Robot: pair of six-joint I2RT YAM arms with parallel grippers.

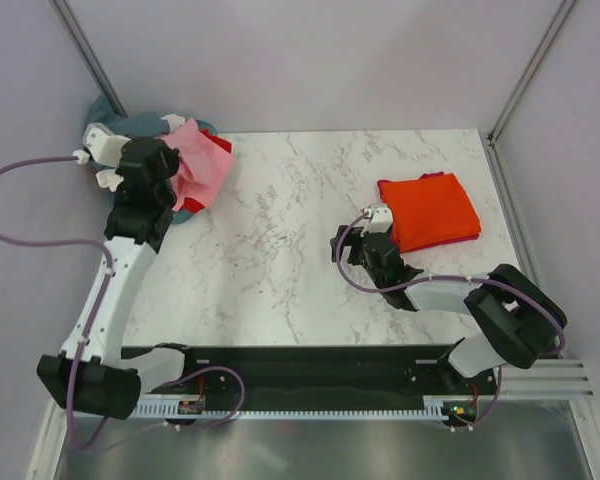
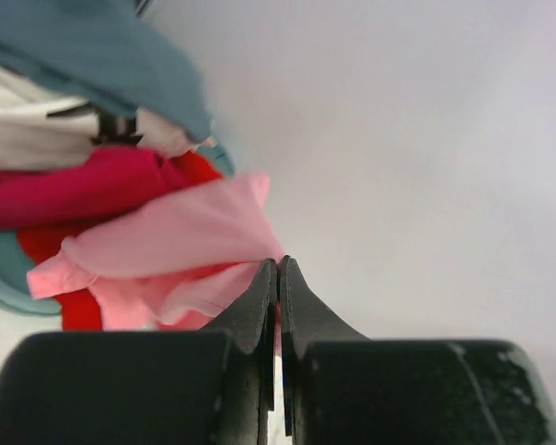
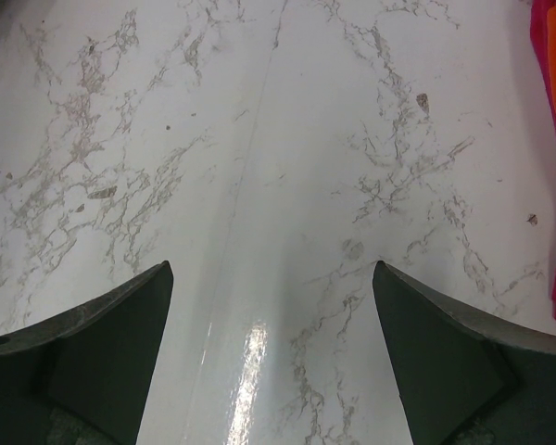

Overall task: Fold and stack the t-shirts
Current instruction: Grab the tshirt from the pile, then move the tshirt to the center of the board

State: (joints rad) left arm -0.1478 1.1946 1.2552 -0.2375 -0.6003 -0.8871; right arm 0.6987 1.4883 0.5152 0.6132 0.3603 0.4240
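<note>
The left gripper (image 2: 278, 271) has its jaws together, nipping an edge of the light pink t-shirt (image 2: 157, 236) — the cloth runs from the tips back into the shirt pile (image 2: 74, 185). The right gripper (image 3: 273, 278), jaws apart over bare counter (image 3: 259, 139), sits well apart from that pile — the left arm is nearer.

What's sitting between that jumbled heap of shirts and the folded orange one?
In the top view, only bare marble table, up to the open right gripper beside the folded orange t-shirt.
</note>
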